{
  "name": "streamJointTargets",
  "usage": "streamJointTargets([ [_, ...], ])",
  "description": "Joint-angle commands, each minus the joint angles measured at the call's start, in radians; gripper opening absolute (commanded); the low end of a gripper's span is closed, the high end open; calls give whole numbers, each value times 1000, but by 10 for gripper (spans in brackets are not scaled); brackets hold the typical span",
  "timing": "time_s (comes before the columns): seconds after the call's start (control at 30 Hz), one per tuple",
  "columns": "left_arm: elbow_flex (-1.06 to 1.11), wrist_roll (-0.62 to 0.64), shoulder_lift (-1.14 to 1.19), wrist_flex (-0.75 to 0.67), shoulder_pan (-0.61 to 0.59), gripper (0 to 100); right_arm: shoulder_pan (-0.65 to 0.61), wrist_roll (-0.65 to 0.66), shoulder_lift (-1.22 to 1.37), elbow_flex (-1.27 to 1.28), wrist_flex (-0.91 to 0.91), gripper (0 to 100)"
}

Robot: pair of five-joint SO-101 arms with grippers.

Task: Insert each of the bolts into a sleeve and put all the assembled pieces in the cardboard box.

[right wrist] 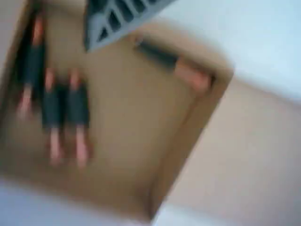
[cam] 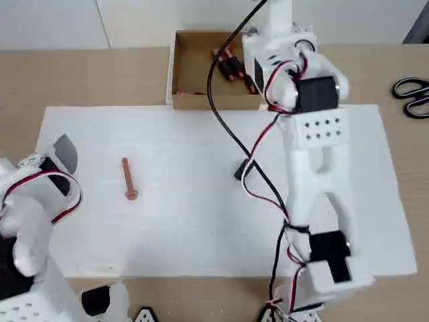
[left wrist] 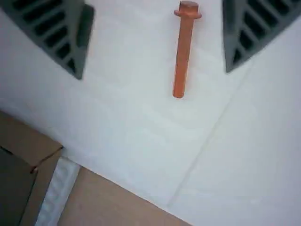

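Observation:
An orange bolt (cam: 129,178) lies loose on the white sheet (cam: 188,235), left of centre. My left gripper (left wrist: 155,37) hangs open off to the left of it, the bolt (left wrist: 184,47) showing beyond and between the two grey fingers (left wrist: 61,33) in the wrist view. In the high view, this left gripper (cam: 59,155) is at the sheet's left edge. A black sleeve (cam: 240,170) lies mid-sheet, partly behind the right arm's wires. The cardboard box (cam: 181,67) at the back holds several assembled pieces (cam: 231,64). My right arm (cam: 295,80) is over the box's right side. One grey finger (right wrist: 122,19) hangs above the pieces (right wrist: 66,108), holding nothing.
Black scissors (cam: 412,94) lie on the bare table at the far right. The right arm's wires (cam: 234,141) trail across the sheet's middle. The box's near wall (cam: 214,100) touches the sheet's back edge. Open sheet lies between the bolt and the sleeve.

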Motion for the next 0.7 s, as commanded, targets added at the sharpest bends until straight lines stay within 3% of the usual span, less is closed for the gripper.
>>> streamJointTargets([
  [0.0,-38,-8,-87,17,-3,182,4,5,-124,-52,255,199],
  [0.13,-38,-5,-264,3,-3,182,8,5,-209,-52,441,199],
  [0.37,-35,-3,-520,6,-3,182,8,5,-389,-34,461,199],
  [0.67,282,-2,-743,3,-8,182,8,9,-751,434,458,199],
])
